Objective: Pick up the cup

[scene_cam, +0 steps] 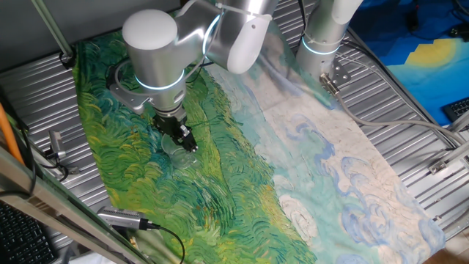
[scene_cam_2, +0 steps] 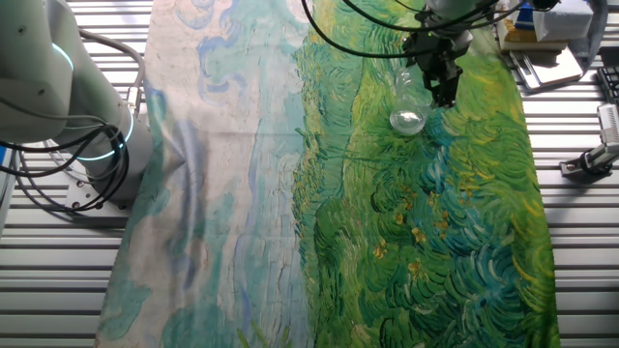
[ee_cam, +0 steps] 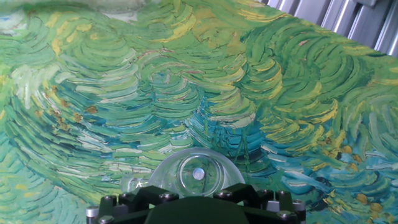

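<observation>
The cup (scene_cam: 178, 151) is small, clear and colourless, and stands on the green part of the painted cloth (scene_cam: 220, 191). In the other fixed view the cup (scene_cam_2: 409, 104) shows a bright round base just left of the black fingers. My gripper (scene_cam: 185, 139) points down at the cup's rim, and its narrow fingers (scene_cam_2: 443, 87) sit wide apart at the cup's wall. In the hand view I look down into the cup (ee_cam: 196, 173), right in front of the black gripper body; its near rim and the fingertips are hidden.
The painted cloth (scene_cam_2: 251, 193) covers the ribbed metal table (scene_cam: 410, 110). The arm's base (scene_cam: 322, 37) stands at the back. A cabled metal probe (scene_cam: 121, 218) lies off the cloth's front left edge. Boxes (scene_cam_2: 551, 53) and a clamp (scene_cam_2: 590, 159) sit beside the cloth.
</observation>
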### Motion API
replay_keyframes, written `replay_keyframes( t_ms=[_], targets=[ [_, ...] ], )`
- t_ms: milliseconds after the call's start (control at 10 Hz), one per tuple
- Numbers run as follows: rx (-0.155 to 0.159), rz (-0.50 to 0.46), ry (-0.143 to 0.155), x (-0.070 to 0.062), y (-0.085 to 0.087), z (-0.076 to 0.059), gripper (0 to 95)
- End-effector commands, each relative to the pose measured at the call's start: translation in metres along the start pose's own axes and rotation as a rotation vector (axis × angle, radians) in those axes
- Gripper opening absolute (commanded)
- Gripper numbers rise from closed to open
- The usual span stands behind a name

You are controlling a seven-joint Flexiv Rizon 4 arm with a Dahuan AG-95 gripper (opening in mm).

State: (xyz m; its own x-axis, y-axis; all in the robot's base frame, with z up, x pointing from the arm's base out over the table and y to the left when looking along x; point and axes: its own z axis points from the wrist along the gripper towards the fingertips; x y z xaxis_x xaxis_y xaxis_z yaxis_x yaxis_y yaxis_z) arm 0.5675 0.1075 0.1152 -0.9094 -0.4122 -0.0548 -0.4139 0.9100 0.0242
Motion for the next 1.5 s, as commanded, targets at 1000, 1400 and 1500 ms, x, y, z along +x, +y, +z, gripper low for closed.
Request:
replay_keyframes(
  t_ms=[1000,1400,1500],
  targets=[
    [-0.003,-0.006,-0.005,0.0005,0.0003,0.0044,57.0],
    [-0.003,-0.009,-0.005,0.0004,0.0002,0.0036,76.0],
    [-0.004,-0.011,-0.005,0.0004,0.0002,0.0036,76.0]
  ],
)
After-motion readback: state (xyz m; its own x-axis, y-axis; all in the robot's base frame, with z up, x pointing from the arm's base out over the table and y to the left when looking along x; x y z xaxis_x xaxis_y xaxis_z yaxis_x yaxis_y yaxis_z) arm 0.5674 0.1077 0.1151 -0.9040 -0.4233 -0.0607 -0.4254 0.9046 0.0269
